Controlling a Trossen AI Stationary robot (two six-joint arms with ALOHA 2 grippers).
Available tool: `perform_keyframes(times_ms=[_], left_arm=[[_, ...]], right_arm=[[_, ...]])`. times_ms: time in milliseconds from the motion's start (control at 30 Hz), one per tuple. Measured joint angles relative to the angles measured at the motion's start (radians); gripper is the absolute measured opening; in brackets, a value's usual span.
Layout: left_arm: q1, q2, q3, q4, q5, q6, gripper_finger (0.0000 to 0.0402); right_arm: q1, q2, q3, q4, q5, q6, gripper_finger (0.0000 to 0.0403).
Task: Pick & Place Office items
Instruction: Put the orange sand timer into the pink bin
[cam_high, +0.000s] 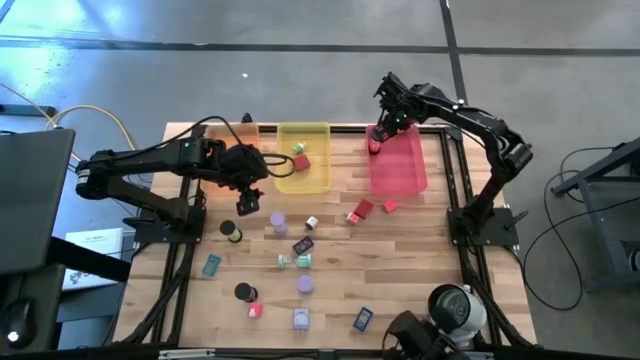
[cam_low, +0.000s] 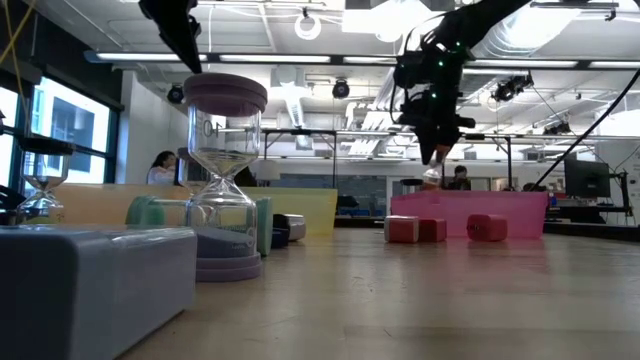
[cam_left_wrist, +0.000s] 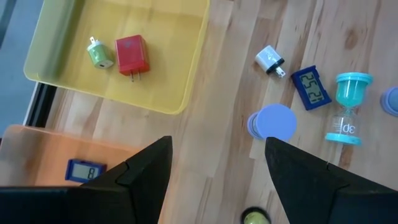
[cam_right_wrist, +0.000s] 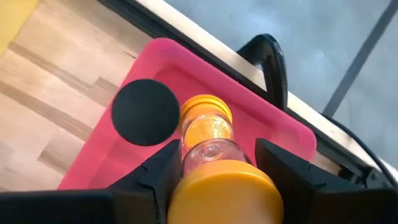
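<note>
Right wrist view: my right fingers (cam_right_wrist: 214, 163) grip an orange hourglass (cam_right_wrist: 208, 140) over pink tray (cam_right_wrist: 155, 53), 1 o'clock | left fingers (cam_left_wrist: 214, 171) open, empty, 10 o'clock | some trayed; a dozen loose on worktop (cam_high: 400, 270).

My right pincer (cam_right_wrist: 214, 171) has a finger on each side of the orange hourglass (cam_right_wrist: 208, 134) it grips. The blue clock (cam_left_wrist: 87, 169) in the orange tray (cam_left_wrist: 37, 152) is almost wholly in view beside my left pincer's fingers (cam_left_wrist: 146, 171).
</note>
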Motion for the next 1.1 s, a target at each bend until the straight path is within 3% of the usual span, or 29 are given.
perform_keyframes(times_ms=[433,767,1100], left_arm=[[0.000,0.000,0.000,0.031,0.030,-0.014,0.0250],[0.000,0.000,0.000,0.027,0.031,-0.019,0.0250],[0.000,0.000,0.000,0.027,0.020,-0.004,0.0250]], right_arm=[[-0.067,0.045,0.000,0.005,-0.047,-0.051,0.0177],[-0.056,0.157,-0.001,-0.006,-0.052,-0.079,0.0177],[-0.068,0.164,-0.001,-0.004,-0.079,-0.093,0.0177]])
